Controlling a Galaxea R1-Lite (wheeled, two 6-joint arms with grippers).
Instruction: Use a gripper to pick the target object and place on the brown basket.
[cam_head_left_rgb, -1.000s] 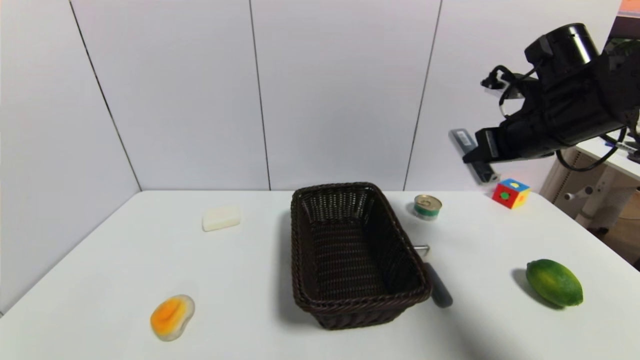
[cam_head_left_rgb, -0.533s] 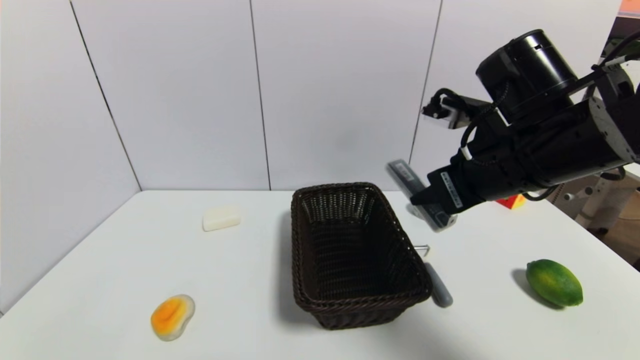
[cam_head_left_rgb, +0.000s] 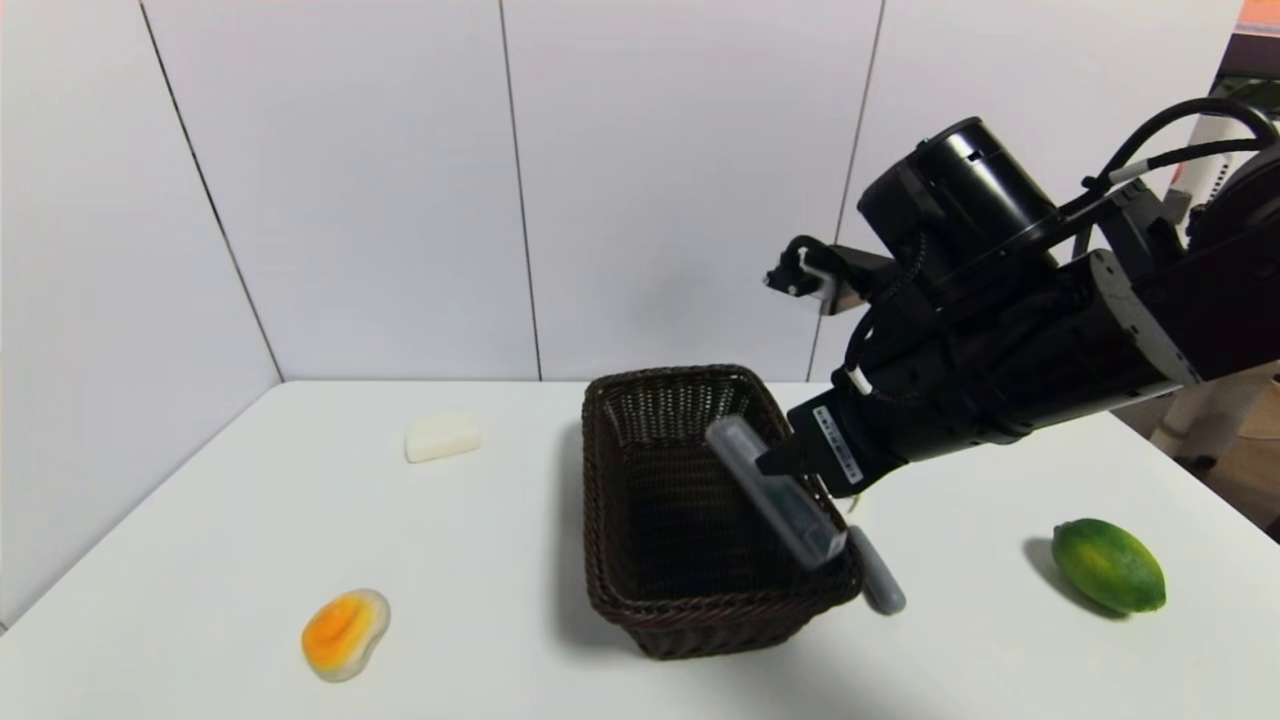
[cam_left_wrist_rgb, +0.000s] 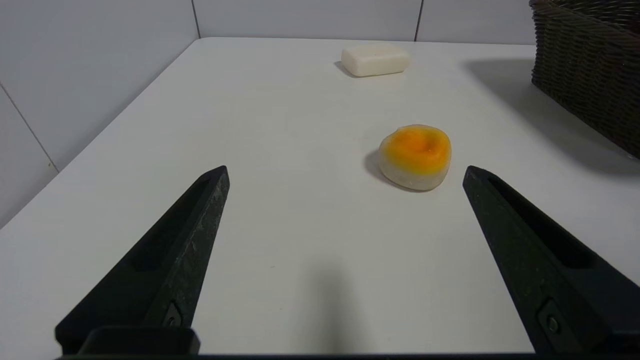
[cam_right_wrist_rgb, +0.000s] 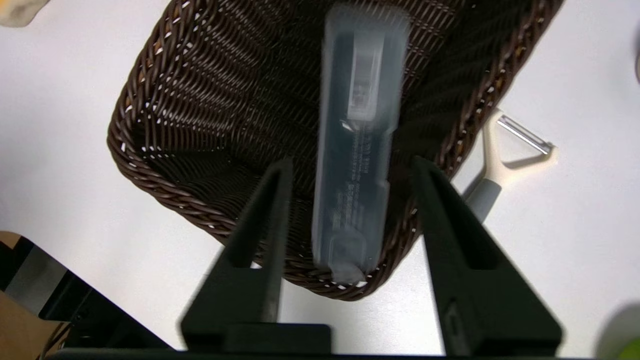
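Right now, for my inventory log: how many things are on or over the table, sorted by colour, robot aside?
White: 1, the soap-like bar
Orange: 1, the rounded piece
Green: 1, the fruit
Grey: 2, the case between the open right gripper fingers over the basket, and the peeler
Brown: 1, the basket
Mixed colours: 2, the tin can and the cube
Total: 8
The left gripper idles open near the orange piece.

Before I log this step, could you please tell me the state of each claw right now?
Left claw: open, empty.
Right claw: open; the case sits untouched between its jaws, over the basket.
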